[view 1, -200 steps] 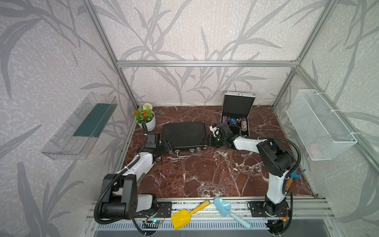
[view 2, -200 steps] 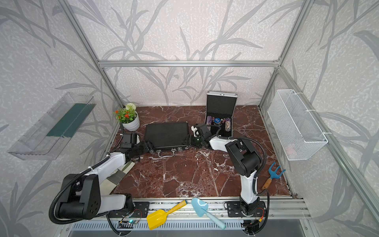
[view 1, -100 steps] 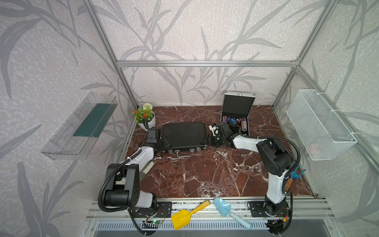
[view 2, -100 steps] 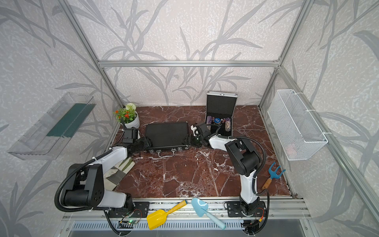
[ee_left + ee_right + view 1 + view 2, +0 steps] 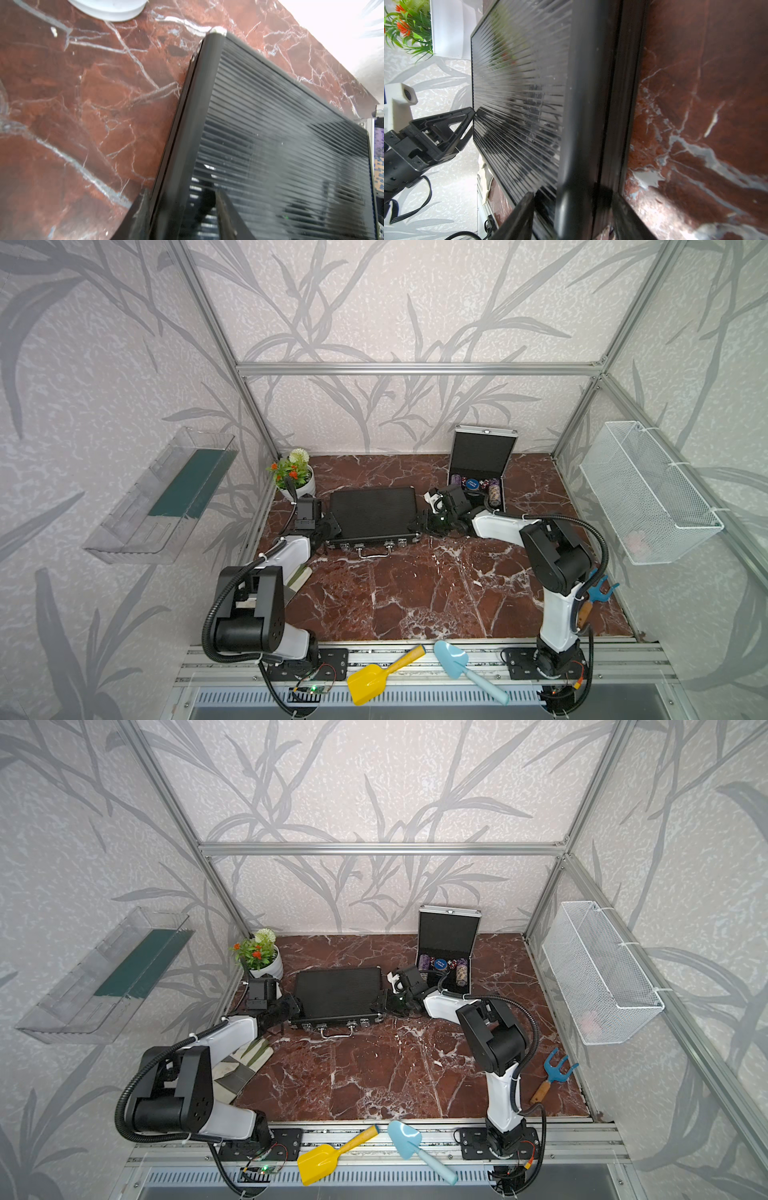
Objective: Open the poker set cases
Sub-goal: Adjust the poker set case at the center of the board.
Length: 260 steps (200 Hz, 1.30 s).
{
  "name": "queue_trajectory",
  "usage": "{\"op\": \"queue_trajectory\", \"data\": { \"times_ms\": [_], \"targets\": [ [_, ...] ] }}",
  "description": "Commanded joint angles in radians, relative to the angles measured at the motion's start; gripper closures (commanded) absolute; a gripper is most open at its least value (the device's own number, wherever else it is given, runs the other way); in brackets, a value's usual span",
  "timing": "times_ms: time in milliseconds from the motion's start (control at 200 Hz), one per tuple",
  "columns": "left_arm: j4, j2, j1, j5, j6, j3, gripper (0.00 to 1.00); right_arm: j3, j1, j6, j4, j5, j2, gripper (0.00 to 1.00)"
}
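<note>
Straddling the closed black case (image 5: 374, 510) mid-frame at its short edges, the left end effector (image 5: 328, 528) and right end effector (image 5: 419, 524) show parted jaws, grip uncertain. The silver case (image 5: 482, 456) stands open upper right, lettering on its chips (image 5: 472, 484) unreadable. The tabletop (image 5: 415, 593) lies open below.

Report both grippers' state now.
Left gripper: fingers straddle the wide black ribbed metal case's edge; grip cannot be told.
Right gripper: fingers straddle its opposite edge; grip cannot be told.

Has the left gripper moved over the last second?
Yes. In a top view the left gripper has shifted back along the black case, up its left end, away from the front corner and nearer the flower pot.
</note>
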Motion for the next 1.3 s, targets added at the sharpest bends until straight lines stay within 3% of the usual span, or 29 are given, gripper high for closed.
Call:
{"op": "queue_trajectory", "data": {
  "times_ms": [0, 360, 590, 790, 1140, 1295],
  "targets": [
    [0.032, 0.068, -0.072, 0.182, -0.046, -0.045, 0.61, 0.031, -0.009, -0.001, 0.010, 0.060, 0.068, 0.43],
    [0.082, 0.095, -0.132, 0.214, -0.082, -0.045, 0.64, 0.090, -0.025, -0.015, -0.017, 0.067, 0.084, 0.50],
    [0.141, 0.089, -0.135, 0.250, -0.135, -0.089, 0.68, 0.123, -0.026, 0.011, -0.005, 0.056, 0.116, 0.54],
    [0.092, 0.048, -0.129, 0.232, -0.124, -0.104, 0.72, 0.137, -0.022, 0.054, 0.044, 0.051, 0.142, 0.57],
    [0.090, 0.085, -0.100, 0.299, -0.133, -0.112, 0.73, 0.262, -0.004, 0.113, 0.070, 0.011, 0.241, 0.62],
    [0.072, 0.075, -0.099, 0.281, -0.118, -0.111, 0.73, 0.241, 0.006, 0.108, 0.061, 0.014, 0.227, 0.61]
  ]
}}
